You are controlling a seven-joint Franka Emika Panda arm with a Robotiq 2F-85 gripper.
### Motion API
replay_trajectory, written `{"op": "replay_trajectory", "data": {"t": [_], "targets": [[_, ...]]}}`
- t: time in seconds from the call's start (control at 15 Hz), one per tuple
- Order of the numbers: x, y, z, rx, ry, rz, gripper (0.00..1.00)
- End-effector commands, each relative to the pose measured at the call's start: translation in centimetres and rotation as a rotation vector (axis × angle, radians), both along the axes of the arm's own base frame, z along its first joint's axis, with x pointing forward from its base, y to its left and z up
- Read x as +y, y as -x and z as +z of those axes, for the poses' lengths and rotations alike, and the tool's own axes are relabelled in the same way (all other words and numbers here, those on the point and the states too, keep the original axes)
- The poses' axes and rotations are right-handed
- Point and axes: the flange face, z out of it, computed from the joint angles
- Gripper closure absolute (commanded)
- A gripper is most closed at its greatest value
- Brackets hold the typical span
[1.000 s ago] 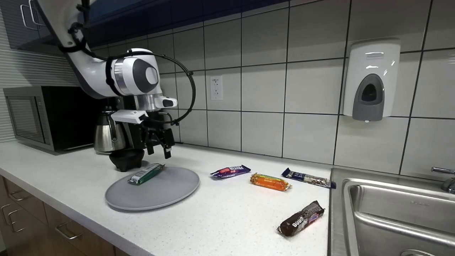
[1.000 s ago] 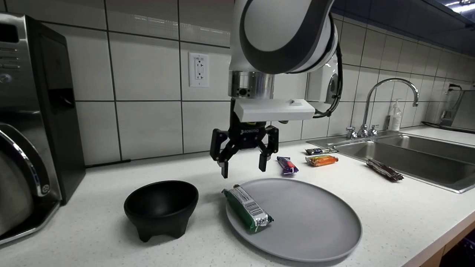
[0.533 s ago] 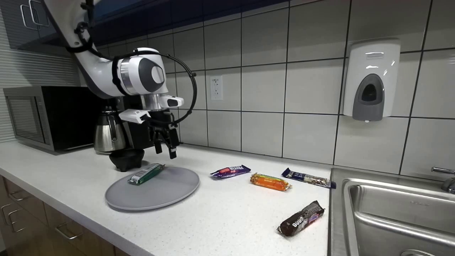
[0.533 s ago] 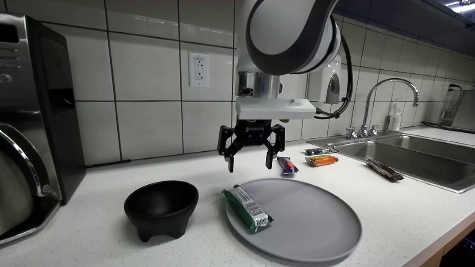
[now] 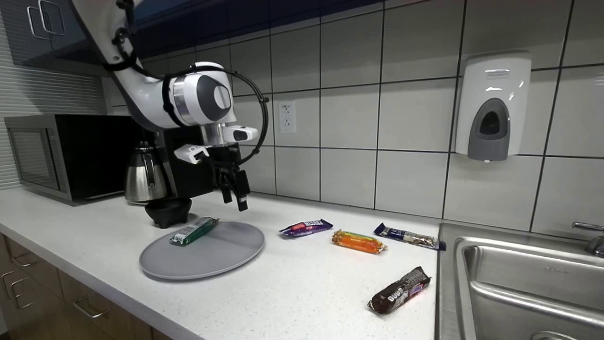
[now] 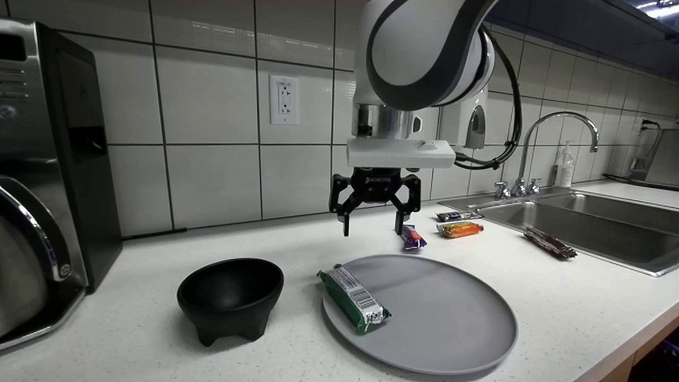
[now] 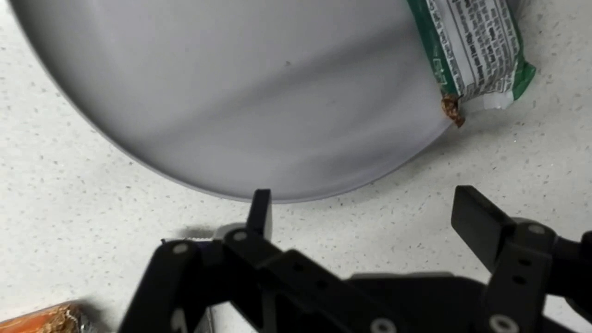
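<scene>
My gripper (image 6: 372, 227) hangs wide open above the counter, with nothing between its fingers. In the wrist view the gripper (image 7: 363, 208) stands over the near rim of a round grey plate (image 7: 222, 92) and the speckled counter beside it. On the plate lies a green-and-white wrapped bar (image 7: 471, 51), one end poking past the rim. A purple wrapped bar (image 5: 306, 228) lies off the plate; one fingertip partly overlaps it in an exterior view, and the left finger mostly hides it in the wrist view. Farther along are an orange bar (image 5: 359, 242), a navy bar (image 5: 409, 237) and a brown bar (image 5: 400, 290).
A black footed bowl (image 6: 231, 302) stands beside the plate. Behind it are a coffee maker (image 6: 79, 159) with a steel carafe (image 5: 145, 177) and a microwave (image 5: 71, 156). The tiled wall runs along the back, and a steel sink (image 5: 533, 283) borders the counter.
The open gripper has moved sideways, away from the bowl and coffee maker and toward the purple bar. The bars, plate and bowl have stayed put.
</scene>
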Motion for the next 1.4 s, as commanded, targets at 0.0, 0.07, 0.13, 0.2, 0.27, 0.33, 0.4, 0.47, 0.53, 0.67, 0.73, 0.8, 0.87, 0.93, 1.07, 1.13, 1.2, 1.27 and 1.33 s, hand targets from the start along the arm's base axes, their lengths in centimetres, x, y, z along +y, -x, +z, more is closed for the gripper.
{"op": "replay_trajectory", "data": {"t": [0.0,0.07,0.13,0.2,0.27,0.33,0.4,0.47,0.53,0.67,0.73,0.8,0.87,0.93,1.07,1.13,1.2,1.27,1.33], "targets": [[-2.3,-0.5,1.0,-0.011,0.022,-0.054,0.0],[-3.1,-0.8,1.0,-0.013,0.026,-0.063,0.0],[-3.9,-1.1,1.0,-0.014,0.026,-0.068,0.0],[-4.8,-1.3,1.0,-0.015,0.034,-0.076,0.0],[-5.7,-1.6,0.9,-0.015,0.037,-0.084,0.0],[-6.4,-1.8,0.8,-0.017,0.04,-0.092,0.0],[-7.3,-2.1,0.6,-0.019,0.044,-0.102,0.0],[-8.1,-2.3,0.4,-0.02,0.046,-0.112,0.0],[-8.9,-2.6,0.1,-0.022,0.045,-0.128,0.0],[-10.2,-3.0,-0.5,-0.028,0.043,-0.156,0.0],[-10.7,-3.2,-0.7,-0.032,0.04,-0.166,0.0],[-11.2,-3.5,-1.0,-0.038,0.039,-0.176,0.0],[-11.5,-3.7,-1.4,-0.042,0.038,-0.183,0.0],[-11.8,-4.0,-1.7,-0.046,0.036,-0.189,0.0],[-12.3,-4.6,-2.5,-0.051,0.036,-0.199,0.0],[-12.4,-5.0,-2.7,-0.054,0.037,-0.201,0.0],[-12.5,-5.4,-2.9,-0.058,0.039,-0.204,0.0],[-12.7,-5.7,-3.0,-0.062,0.041,-0.207,0.0],[-12.8,-6.1,-3.0,-0.067,0.044,-0.209,0.0]]}}
